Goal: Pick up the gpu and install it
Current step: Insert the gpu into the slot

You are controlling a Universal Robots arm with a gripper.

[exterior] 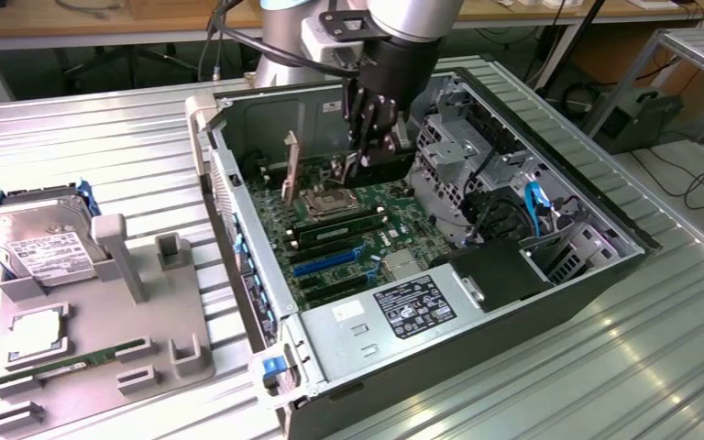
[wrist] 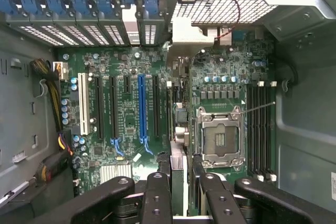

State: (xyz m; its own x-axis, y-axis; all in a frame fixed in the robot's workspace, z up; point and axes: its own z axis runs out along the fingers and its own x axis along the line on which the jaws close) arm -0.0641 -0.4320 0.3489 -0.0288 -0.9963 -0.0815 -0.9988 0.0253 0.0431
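Gripper clamps gpu edge-on between fingers, card hanging straight below over motherboard, long axis parallel to blue slot, offset just beside it.

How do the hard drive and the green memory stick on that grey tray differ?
The hard drive is a broad silver block with a white label; the memory stick is a slim green strip. The hard drive sits in a blue-edged frame at one end of the grey tray; the memory stick lies in a narrow groove towards the other end. Both rest outside the computer case.
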